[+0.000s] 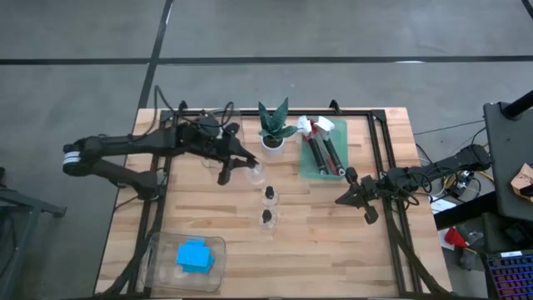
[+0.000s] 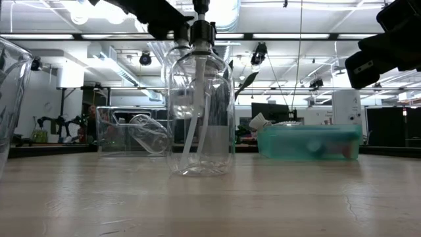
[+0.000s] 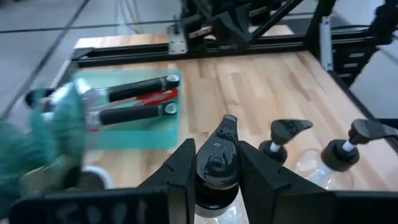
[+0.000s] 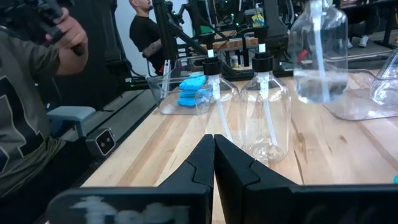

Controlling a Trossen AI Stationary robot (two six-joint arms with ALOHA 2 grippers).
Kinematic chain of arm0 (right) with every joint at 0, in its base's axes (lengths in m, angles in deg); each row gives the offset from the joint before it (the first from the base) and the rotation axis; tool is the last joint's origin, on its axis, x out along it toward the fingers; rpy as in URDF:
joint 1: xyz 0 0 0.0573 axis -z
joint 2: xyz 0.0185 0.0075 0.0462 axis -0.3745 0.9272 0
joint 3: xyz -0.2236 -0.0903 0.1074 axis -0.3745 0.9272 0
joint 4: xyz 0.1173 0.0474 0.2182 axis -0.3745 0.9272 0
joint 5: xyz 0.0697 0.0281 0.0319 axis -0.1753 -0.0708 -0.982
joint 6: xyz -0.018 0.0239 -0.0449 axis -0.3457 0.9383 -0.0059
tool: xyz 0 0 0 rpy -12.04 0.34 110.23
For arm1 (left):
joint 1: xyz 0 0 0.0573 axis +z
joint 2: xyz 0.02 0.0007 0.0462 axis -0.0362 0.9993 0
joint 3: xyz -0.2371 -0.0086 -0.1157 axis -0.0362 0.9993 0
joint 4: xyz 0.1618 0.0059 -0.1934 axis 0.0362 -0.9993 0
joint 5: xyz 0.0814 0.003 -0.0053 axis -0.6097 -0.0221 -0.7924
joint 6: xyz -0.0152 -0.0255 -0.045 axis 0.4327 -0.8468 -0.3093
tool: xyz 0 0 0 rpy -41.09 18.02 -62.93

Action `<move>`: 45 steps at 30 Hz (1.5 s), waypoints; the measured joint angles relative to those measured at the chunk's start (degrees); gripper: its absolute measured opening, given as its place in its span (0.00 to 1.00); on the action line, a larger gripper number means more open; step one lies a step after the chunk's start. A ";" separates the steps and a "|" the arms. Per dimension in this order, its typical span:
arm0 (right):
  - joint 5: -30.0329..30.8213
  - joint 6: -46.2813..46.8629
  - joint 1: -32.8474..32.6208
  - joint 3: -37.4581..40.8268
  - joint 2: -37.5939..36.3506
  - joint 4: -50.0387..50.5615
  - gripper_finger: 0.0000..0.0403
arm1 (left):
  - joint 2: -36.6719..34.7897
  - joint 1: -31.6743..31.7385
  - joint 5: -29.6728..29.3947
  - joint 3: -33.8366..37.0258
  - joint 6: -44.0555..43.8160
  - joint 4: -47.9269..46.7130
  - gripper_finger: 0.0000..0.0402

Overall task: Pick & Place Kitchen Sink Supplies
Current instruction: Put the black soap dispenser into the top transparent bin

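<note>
1. Left gripper is clenched on the black pump cap of a clear bottle, which hangs near the middle of the table, just in front of the potted plant.
2. Two more clear bottles stand upright in a line nearer the front edge, close to the held one but apart from it.
3. Right gripper is shut on nothing and waits at the right side of the table, beside the green tray that holds the dish brushes.
4. Blue sponges sit in a clear tray at the front left corner.
5. To do this step well, I judge the bottle should be carried level and slowly: the grip is only on the narrow cap, so the body could swing or twist.
6. Keep it well off the two standing bottles and the plant while moving.
7. Set the base flat before letting go, since a tilted landing would likely tip it.
</note>
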 joint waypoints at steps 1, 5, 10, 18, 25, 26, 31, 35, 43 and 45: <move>0.00 0.01 0.00 0.02 0.00 0.00 0.02 | -1.05 0.11 -0.61 0.00 0.10 -0.84 0.21; 0.00 0.01 -0.01 0.02 0.00 0.00 0.02 | -5.38 0.92 -3.95 0.00 0.41 -4.29 0.23; 0.00 0.01 0.00 0.02 0.00 0.00 0.02 | -10.06 2.48 -9.29 0.00 1.02 -8.14 0.22; 0.00 0.00 -0.01 0.00 0.02 0.00 0.02 | -14.61 5.23 -12.21 -0.15 0.47 -11.21 0.23; 0.00 0.00 -0.01 0.01 0.02 0.00 0.02 | -16.15 7.90 -16.32 0.34 1.45 -13.48 0.21; 0.00 0.00 -0.01 0.00 0.02 0.00 0.02 | -16.13 8.45 -16.66 0.35 1.45 -13.84 0.22; 0.00 -0.01 -0.02 0.00 0.02 0.00 0.02 | -16.15 11.31 -17.88 0.44 1.36 -16.54 0.23; 0.00 0.01 -0.01 0.00 0.02 0.00 0.02 | -16.36 12.49 -17.90 1.50 0.29 -17.19 0.22; 0.01 0.00 -0.01 0.01 0.02 0.00 0.02 | -17.27 14.23 -18.47 6.94 -4.63 -17.00 0.22; 0.01 0.01 -0.01 0.00 0.01 0.00 0.02 | -18.05 14.40 -18.94 8.96 -5.89 -15.16 0.22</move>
